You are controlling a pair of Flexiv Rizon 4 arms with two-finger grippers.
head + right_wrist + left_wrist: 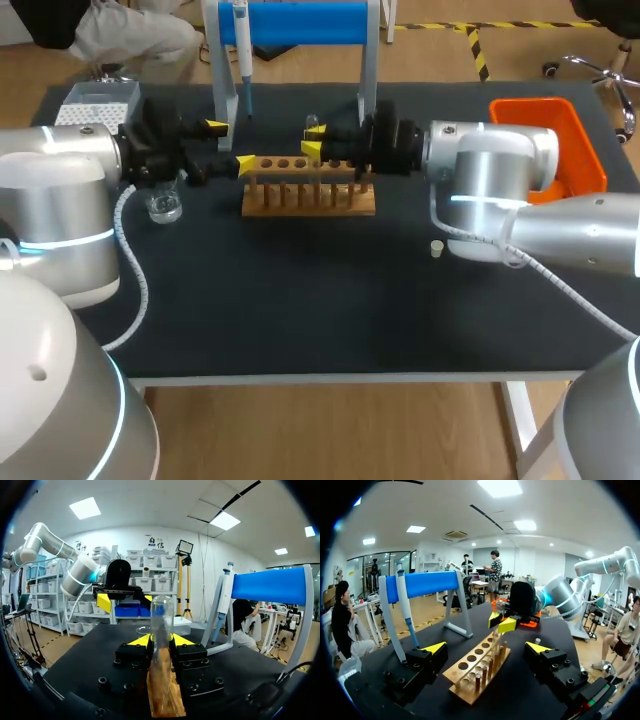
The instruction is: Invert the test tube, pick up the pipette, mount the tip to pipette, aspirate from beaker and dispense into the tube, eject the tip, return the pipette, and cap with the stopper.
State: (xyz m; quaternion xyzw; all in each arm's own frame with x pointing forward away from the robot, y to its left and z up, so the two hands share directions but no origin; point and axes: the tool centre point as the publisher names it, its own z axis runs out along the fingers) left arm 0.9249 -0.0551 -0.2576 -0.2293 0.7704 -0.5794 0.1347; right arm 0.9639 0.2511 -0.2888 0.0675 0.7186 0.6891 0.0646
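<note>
Dark surface (300, 300) carries the wooden rack (308, 195), above which the right tool (161, 640) clamps the test tube (161, 612) upside down, presumably for inversion, while the left tool (230, 146) stands wide at the rack's end, probably to brace it.

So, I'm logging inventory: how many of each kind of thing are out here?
test tube: 1
wooden rack: 1
pipette: 1
blue stand: 1
beaker: 1
tip box: 1
orange bin: 1
stopper: 1
Total: 8
</note>
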